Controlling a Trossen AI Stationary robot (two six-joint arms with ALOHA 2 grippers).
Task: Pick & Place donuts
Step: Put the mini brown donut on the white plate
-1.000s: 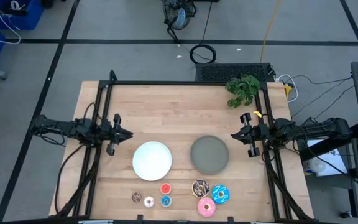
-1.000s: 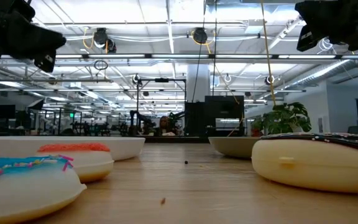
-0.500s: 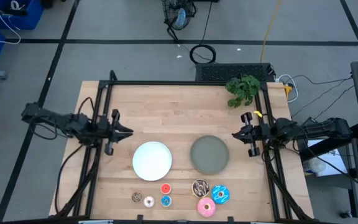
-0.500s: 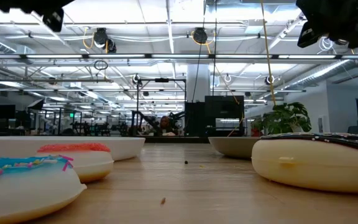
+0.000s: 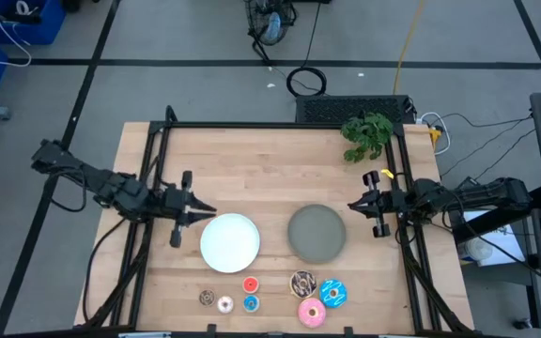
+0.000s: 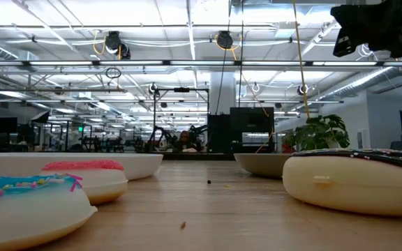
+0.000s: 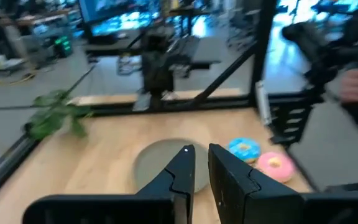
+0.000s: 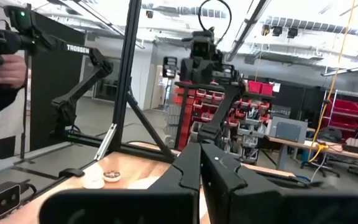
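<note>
From above, my left gripper [image 5: 198,208] hung just beside the left rim of the white plate [image 5: 230,241], its fingers a narrow slit apart and holding nothing. My right gripper [image 5: 353,204] waited at the table's right edge, near the grey plate [image 5: 316,233], pressed shut and empty. All seven donuts lay along the near edge of the table: the small brown donut [image 5: 206,298], small white donut [image 5: 224,303], small red donut [image 5: 250,284] and small blue donut [image 5: 250,303] below the white plate; the chocolate sprinkled donut [image 5: 302,283], blue sprinkled donut [image 5: 333,294] and pink donut [image 5: 312,313] below the grey plate. A green plant [image 5: 367,134] sat at the far right corner.

At table height, a blue sprinkled ring [image 6: 26,206] and a chocolate-topped ring [image 6: 358,180] filled the foreground, with a red-topped ring [image 6: 86,176] behind the blue one.

Past my left wrist, my fingers [image 7: 180,171] stood slightly parted over the grey plate [image 7: 151,158], with the blue sprinkled donut [image 7: 245,148] and pink donut [image 7: 275,163] beyond.

Past my right wrist, my fingers [image 8: 190,169] met, and the small white donut [image 8: 94,180] and small brown donut [image 8: 110,175] lay far across the wood. A person's hand [image 8: 8,67] showed at the edge.
</note>
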